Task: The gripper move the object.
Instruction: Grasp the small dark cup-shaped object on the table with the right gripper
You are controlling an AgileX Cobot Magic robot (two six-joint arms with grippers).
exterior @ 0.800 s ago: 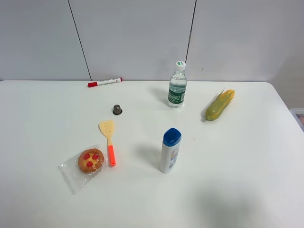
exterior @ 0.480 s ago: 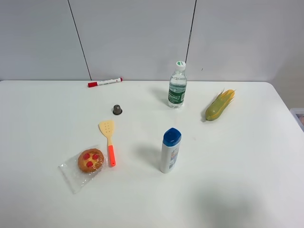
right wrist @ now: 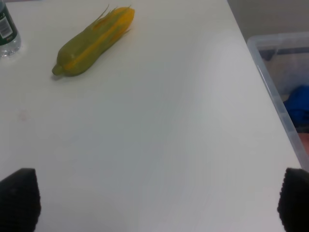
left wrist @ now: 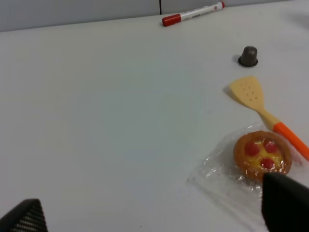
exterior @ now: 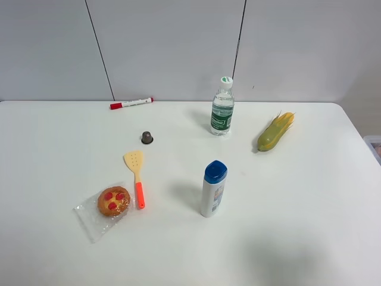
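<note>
The object, a tiny grey-brown tapered capsule [exterior: 147, 137], stands upright on the white table [exterior: 71, 143] left of centre. It also shows in the left wrist view [left wrist: 249, 56], far from the fingers. My left gripper [left wrist: 154, 212] is open and empty, well short of the capsule; its dark fingertips [left wrist: 285, 203] show at the frame's corners. My right gripper [right wrist: 157, 203] is open and empty over bare table near the right edge. Neither arm shows in the exterior high view.
A red-capped marker [exterior: 131, 103] lies at the back. A yellow-orange spatula [exterior: 136, 176] and a wrapped tart [exterior: 113, 201] lie in front of the capsule. A water bottle [exterior: 222, 107], a blue-capped white bottle [exterior: 213, 188] and a corn cob [exterior: 275, 131] stand to the right. A plastic bin [right wrist: 280, 82] sits beyond the right edge.
</note>
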